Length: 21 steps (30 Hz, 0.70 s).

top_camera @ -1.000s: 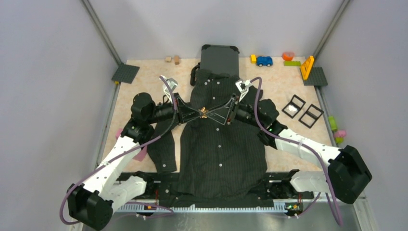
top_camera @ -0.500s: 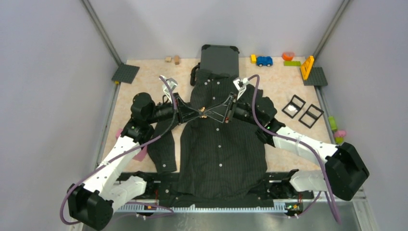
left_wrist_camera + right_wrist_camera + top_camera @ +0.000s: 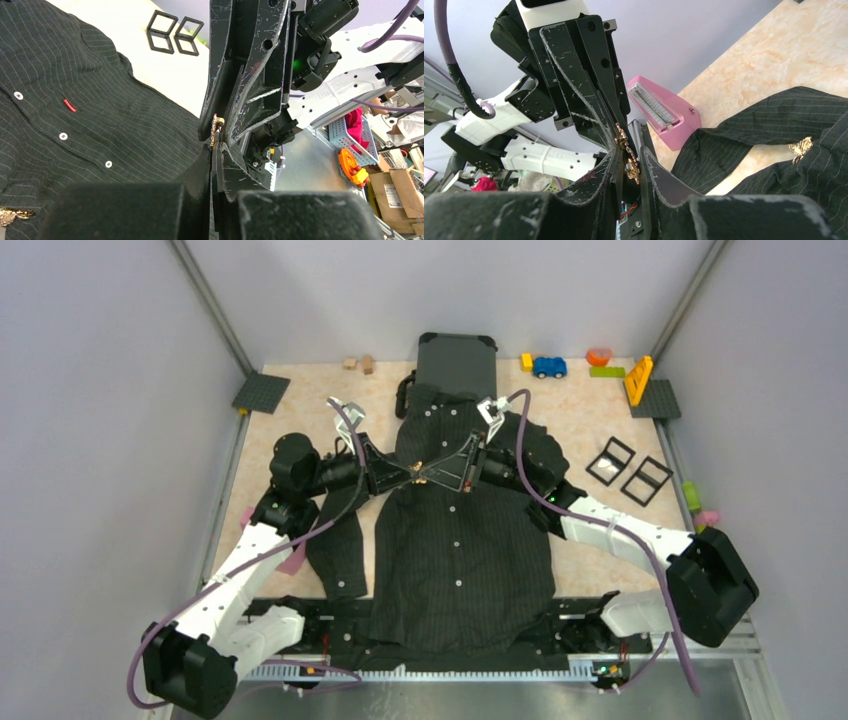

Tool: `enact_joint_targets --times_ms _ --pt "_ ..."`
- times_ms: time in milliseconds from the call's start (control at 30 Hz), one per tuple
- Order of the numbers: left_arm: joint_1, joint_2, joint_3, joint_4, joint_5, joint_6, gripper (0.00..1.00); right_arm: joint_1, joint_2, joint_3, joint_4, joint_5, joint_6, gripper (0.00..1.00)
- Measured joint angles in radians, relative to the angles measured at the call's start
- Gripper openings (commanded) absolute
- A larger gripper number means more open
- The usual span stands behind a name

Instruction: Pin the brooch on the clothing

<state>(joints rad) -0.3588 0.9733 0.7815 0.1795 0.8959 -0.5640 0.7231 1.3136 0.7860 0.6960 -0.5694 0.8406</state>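
Observation:
The black pinstriped clothing (image 3: 455, 550) lies flat on the table, with white buttons and a red tag (image 3: 70, 105). Above its chest the two grippers meet tip to tip. My left gripper (image 3: 414, 476) is shut on one end of the gold brooch (image 3: 421, 472). In the right wrist view the brooch (image 3: 628, 155) hangs from the left gripper's tips (image 3: 617, 131) down between my right gripper's (image 3: 629, 164) fingers. Those jaws stand narrowly open on either side of it. The left wrist view shows the brooch (image 3: 218, 130) edge-on, just past my closed left gripper (image 3: 214, 149).
Another gold ornament (image 3: 800, 146) lies on the shirt. A dark suitcase (image 3: 456, 362) stands behind the collar. A pink object (image 3: 292, 558) lies by the left sleeve. Toy blocks, a blue car (image 3: 549, 367), black baseplates (image 3: 261, 393) and black frames (image 3: 628, 470) sit at the back and right.
My right gripper's jaws have narrowed around the brooch. Both grippers have drifted slightly left. The left gripper stays shut.

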Motion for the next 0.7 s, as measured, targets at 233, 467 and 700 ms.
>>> enact_joint_targets --times_ms 233,467,700 --pt "-0.004 -0.001 0.0 -0.021 -0.013 0.014 0.0 -0.003 0.012 0.001 0.023 -0.04 0.003 0.39" --pt "-0.003 -0.009 0.006 -0.098 -0.096 0.043 0.0 0.001 -0.008 -0.001 -0.007 -0.04 -0.03 0.56" --pt "0.025 -0.009 0.013 -0.128 -0.161 0.047 0.0 0.003 -0.161 -0.003 -0.165 0.059 -0.151 0.57"
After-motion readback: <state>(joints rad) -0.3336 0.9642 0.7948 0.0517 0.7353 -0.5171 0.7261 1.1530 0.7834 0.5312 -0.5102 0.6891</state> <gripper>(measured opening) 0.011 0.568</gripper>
